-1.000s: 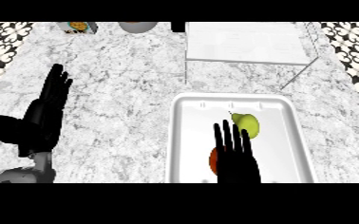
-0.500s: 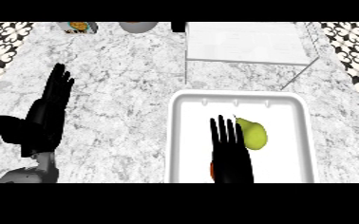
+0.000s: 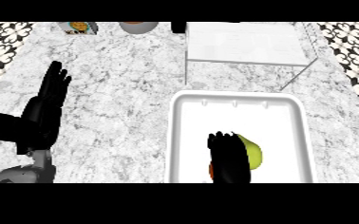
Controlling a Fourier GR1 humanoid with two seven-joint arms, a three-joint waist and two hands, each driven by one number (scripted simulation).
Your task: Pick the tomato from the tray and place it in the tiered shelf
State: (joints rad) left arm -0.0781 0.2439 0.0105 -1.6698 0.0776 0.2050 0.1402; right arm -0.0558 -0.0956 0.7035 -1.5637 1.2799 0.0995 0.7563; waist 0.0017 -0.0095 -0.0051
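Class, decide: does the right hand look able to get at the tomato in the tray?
Probably yes: the right hand is directly over the tomato, only a red sliver showing beside it. The yellow-green fruit alongside may crowd the fingers.

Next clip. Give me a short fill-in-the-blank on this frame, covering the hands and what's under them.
1. The right hand is over the white ____.
2. Only a red sliver of the ____ shows at that hand's left edge.
3. The yellow-green fruit lies at the hand's ____ side.
4. The left hand rests open over the marble ____.

Missing words: tray; tomato; right; counter.
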